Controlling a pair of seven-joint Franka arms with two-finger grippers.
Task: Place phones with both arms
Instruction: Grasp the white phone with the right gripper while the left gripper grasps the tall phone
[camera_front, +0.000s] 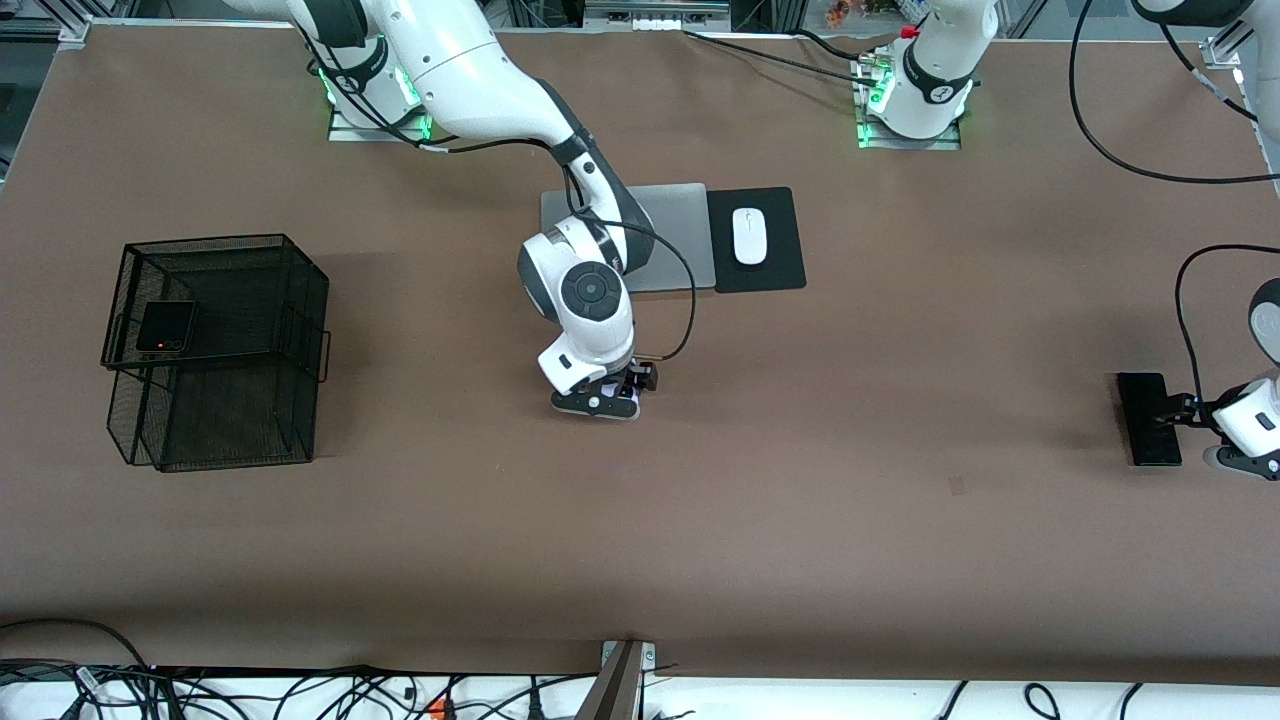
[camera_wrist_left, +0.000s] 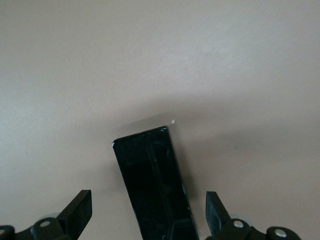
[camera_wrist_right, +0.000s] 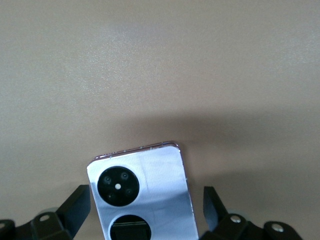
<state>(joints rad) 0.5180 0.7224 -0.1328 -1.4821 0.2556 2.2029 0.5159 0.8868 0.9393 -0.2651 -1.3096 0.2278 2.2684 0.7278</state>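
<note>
Scanning from the right arm's end: a brown table (camera_front: 400, 520) carries everything
Mesh basket: a black wire basket (camera_front: 215, 350) stands near the table edge at the right arm's end
Folded black phone: the small square black phone (camera_front: 166, 327) lies on the basket's upper tier, at the corner toward the table edge
Right arm: reaches from its base at the top edge down to the middle of the table
Right gripper: the right gripper (camera_front: 612, 400) hangs low over the table's middle; in the right wrist view its fingers (camera_wrist_right: 75, 210) stand wide apart on either side of the lilac-white phone (camera_wrist_right: 142, 197), with a gap on each side, gripping nothing
Lilac-white phone: lies flat on the table, two black circles facing up
Laptop: a silver laptop (camera_front: 680, 235) lies closed, nearer the top edge than the right gripper
Mouse: a white mouse (camera_front: 749, 236) rests on a black pad (camera_front: 758, 270) touching the laptop's side
Long black phone: the black slab (camera_front: 1148, 418) lies flat near the table edge at the left arm's end
Left gripper: the left gripper (camera_front: 1185, 412) sits over the slab's end; the left wrist view shows its fingers (camera_wrist_left: 77, 212) spread wide either side of the slab, clear of it, holding nothing
</note>
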